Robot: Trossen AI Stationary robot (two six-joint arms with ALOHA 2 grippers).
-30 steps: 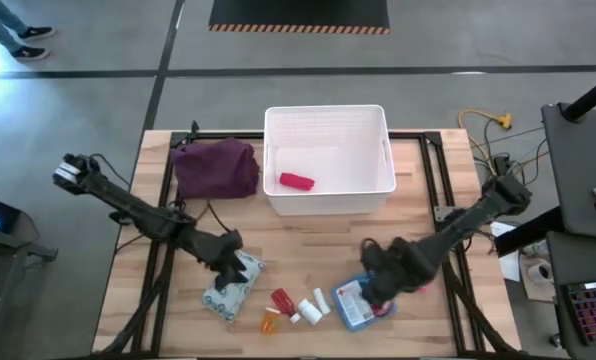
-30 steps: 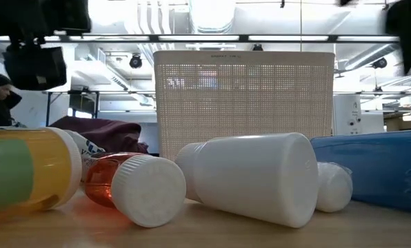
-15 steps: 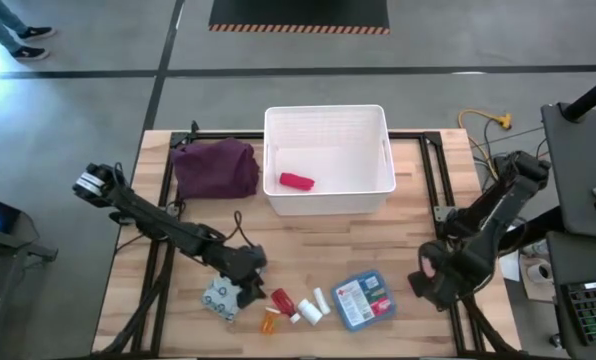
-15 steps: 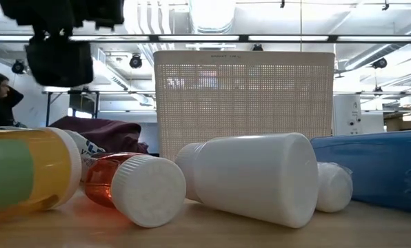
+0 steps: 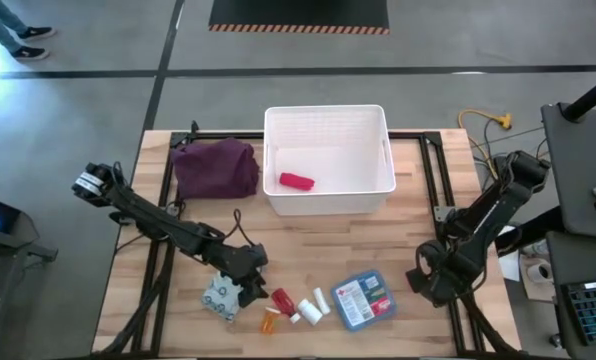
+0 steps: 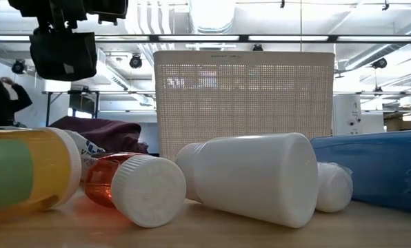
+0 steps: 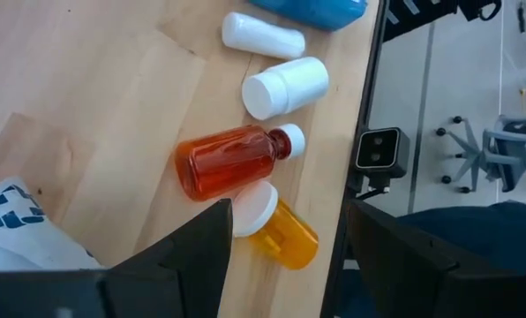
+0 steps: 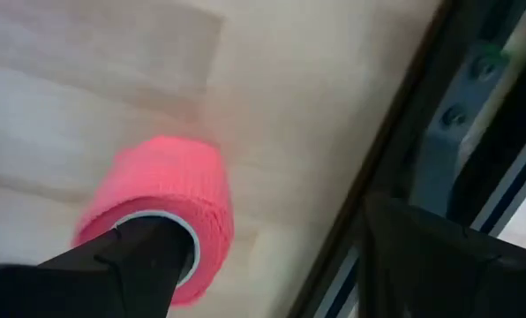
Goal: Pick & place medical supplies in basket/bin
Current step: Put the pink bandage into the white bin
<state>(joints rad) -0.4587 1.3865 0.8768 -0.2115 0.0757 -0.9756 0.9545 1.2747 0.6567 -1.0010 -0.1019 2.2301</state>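
Note:
The white ribbed bin stands at the table's far middle with the red packet inside. Near the front edge lie the patterned pouch, the red bottle, the orange bottle, two white bottles and the blue-and-red box. My left gripper hangs open above the pouch's right edge, looking at the red bottle. My right gripper is near the table's right edge, open, with the pink tape roll on one finger. The high view hides the roll. My right gripper has one finger inside the hole of the pink tape roll, whose rim rings that finger. The other finger stands well clear of the roll, with bare table showing between. Whether the roll is lifted off the wood, I cannot tell.
A maroon-purple cloth bundle lies left of the bin. Black frame rails run along the table's left and right sides, close beside my right gripper. Bare wood lies between the bin and the row of supplies.
My right gripper has moved from the blue-and-red box toward the table's right edge, where the pink roll already lay. My left gripper has moved right from over the pouch's middle toward the bottles. Both moves fall in the first half second; since then the left has kept almost still, but the right is moving again.

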